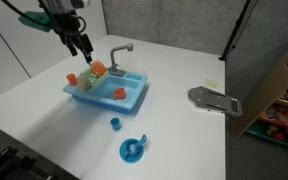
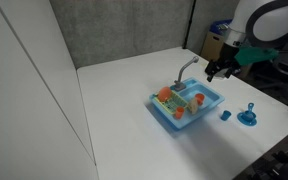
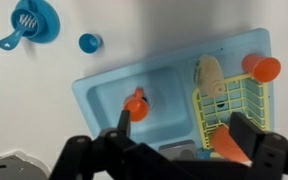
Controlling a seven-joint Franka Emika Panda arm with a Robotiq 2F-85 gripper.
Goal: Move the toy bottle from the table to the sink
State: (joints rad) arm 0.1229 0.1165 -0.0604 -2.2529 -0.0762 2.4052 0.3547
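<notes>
Hanging over the sink (image 3: 99, 100) right now, with my gripper (image 3: 182, 128) spread as wide as it goes and nothing in it. The toy bottle (image 3: 212, 78) is lying beside the yellow rack (image 3: 246, 100) inside one basin, directly below me and closer to one of my fingers (image 3: 242, 130) than the other. It's tiny and pale, so I'm only fairly sure it's resting on its side. An orange cup (image 3: 134, 105) is sitting in the other basin, below my opposite finger. Out past my fingertips, a small blue cup (image 3: 89, 42) and a blue dish (image 3: 34, 22) are sitting on the table (image 3: 144, 30), apart from the sink.
</notes>
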